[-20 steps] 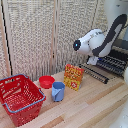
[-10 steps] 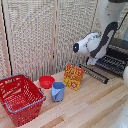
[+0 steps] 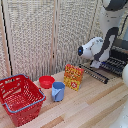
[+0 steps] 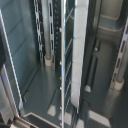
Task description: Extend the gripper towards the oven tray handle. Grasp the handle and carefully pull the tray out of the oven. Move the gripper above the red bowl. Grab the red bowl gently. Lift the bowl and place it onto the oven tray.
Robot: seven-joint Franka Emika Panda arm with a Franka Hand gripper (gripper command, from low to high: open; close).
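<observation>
We see the red bowl (image 3: 46,81), small, shallow, round and plain, sitting on the wooden worktop (image 3: 95,102); its inside is hard to make out. Just beside the bowl stands a blue cup (image 3: 58,91), and on the bowl's other side a large red plastic basket (image 3: 18,98). Past the cup from the bowl stands a yellow box (image 3: 73,76). Well apart from the bowl, the tray (image 3: 111,65) of dark parallel bars juts from the oven (image 3: 119,53). The fingers (hidden behind the white arm) we cannot judge.
</observation>
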